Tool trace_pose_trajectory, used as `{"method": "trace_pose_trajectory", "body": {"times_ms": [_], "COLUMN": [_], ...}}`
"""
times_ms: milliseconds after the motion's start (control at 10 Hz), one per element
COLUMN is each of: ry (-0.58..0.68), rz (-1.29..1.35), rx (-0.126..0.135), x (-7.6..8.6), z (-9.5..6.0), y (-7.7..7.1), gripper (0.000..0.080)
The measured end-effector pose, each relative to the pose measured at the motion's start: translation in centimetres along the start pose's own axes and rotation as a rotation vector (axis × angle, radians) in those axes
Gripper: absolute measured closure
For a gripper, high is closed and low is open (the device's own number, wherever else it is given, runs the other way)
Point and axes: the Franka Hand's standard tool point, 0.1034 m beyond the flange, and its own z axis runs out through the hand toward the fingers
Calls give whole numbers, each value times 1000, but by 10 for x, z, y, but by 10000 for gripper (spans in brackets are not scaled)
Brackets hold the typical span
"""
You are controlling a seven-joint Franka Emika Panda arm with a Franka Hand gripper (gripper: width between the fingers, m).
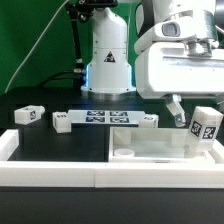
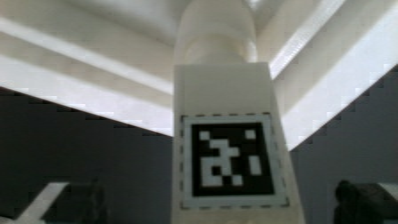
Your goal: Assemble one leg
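Observation:
A leg, a white block with a black-and-white tag, stands tilted at the near right corner of the large white panel, its lower end on the panel. My gripper hangs over it at the exterior view's right. One grey finger shows to the left of the leg. In the wrist view the leg runs down the middle between the two fingers, with a clear gap on each side. The gripper is open around the leg and does not touch it.
Three more legs lie on the black table: one at the left, one beside it, one behind the panel. The marker board lies in the middle. The robot base stands behind. A white rim edges the front.

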Motion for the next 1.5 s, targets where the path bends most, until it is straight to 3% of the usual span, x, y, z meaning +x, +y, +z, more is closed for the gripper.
{"method": "trace_pose_trajectory", "body": {"times_ms": [300,500,600,700,800,1000,1100,1400,1500], "ry": [-19,-47,-92,-207,-272,-448,-496,-490,-490], "rz": [-12,-16,-8,4,6,9,19,21,21], "rx": [-3,9,24,59,75,127,138,137,137], "x": [13,10,5,2,8,4,8,9,9], "z": [-19,-16,-13,-9,-8,-8,-8,-7,-7], "y": [9,5,2,-3,-3,-3,-6,-6,-6], "gripper": [151,151,151,151,151,151,151,151,271]}}
